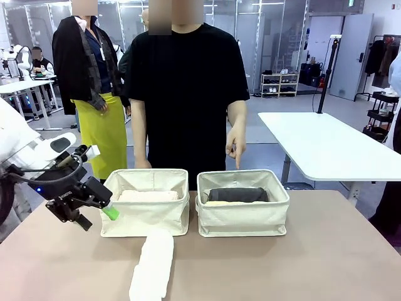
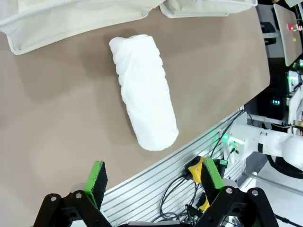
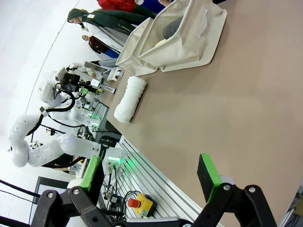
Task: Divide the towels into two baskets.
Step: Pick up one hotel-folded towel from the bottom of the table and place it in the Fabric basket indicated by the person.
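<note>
A white rolled towel [image 1: 153, 263] lies on the table in front of the left basket [image 1: 145, 219]; the left wrist view has that towel [image 2: 144, 94] just beyond my fingers. A pale towel [image 1: 148, 195] rests in the left basket. The right basket [image 1: 243, 219] holds a dark grey towel [image 1: 238, 195] on top of a pale yellow one [image 1: 216, 203]. My left gripper [image 1: 97, 218] [image 2: 155, 177] hangs open and empty, left of the left basket and above the table. My right gripper [image 3: 149, 175] is open and empty too, well back from the baskets [image 3: 180, 42] and the white towel [image 3: 130, 99].
A person in black stands behind the baskets, one hand [image 1: 236, 147] pointing down at the right basket. Bare tabletop [image 1: 301, 269] spreads in front of the right basket. The table's near edge, with cables below it [image 2: 189, 189], sits close under my left gripper.
</note>
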You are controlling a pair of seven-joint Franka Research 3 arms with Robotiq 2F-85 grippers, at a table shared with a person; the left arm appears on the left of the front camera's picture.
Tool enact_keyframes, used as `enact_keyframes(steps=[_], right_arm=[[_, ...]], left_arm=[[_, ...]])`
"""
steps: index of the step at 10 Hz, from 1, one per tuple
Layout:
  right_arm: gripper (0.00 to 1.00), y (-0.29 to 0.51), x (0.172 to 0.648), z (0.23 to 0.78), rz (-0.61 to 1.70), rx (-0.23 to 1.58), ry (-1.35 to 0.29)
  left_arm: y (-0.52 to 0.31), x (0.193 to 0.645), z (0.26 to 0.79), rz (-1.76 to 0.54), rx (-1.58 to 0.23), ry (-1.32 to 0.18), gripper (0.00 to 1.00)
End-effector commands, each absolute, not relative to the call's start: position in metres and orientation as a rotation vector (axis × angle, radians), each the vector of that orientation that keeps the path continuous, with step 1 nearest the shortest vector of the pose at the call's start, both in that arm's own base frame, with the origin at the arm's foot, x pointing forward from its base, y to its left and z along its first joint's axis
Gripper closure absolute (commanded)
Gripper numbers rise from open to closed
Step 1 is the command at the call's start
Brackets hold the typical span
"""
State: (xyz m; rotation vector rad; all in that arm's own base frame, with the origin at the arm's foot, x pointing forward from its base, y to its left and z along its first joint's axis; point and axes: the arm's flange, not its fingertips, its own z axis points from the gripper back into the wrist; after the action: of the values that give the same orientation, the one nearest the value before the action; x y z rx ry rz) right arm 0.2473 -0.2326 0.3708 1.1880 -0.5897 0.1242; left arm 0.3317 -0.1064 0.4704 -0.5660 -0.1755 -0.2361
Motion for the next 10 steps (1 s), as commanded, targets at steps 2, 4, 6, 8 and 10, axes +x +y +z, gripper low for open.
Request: enact_keyframes(steps=[2,4,6,8,10], right_arm=[[0.0,-0.231,0.244,0.373,0.131,1.193,-0.603],[0.0,-0.231,0.244,0.373,0.131,1.193,-0.603],[0.0,-0.231,0.244,0.373,0.131,1.193,-0.603],[0.0,-0.231,0.244,0.373,0.131,1.193,-0.603],[0.0,-0.231,0.244,0.373,0.131,1.193,-0.603]], left_arm=[[-0.133,0.332,0.46,-0.196,-0.428,-0.109,0.0],[-0.164,0.341,0.441,-0.098,-0.419,-0.043,0.0],[-0.184,0.345,0.428,-0.081,-0.411,-0.026,0.0],[-0.205,0.348,0.407,-0.068,-0.36,-0.016,0.0],[-0.221,0.352,0.395,-0.073,-0.342,-0.037,0.0]])
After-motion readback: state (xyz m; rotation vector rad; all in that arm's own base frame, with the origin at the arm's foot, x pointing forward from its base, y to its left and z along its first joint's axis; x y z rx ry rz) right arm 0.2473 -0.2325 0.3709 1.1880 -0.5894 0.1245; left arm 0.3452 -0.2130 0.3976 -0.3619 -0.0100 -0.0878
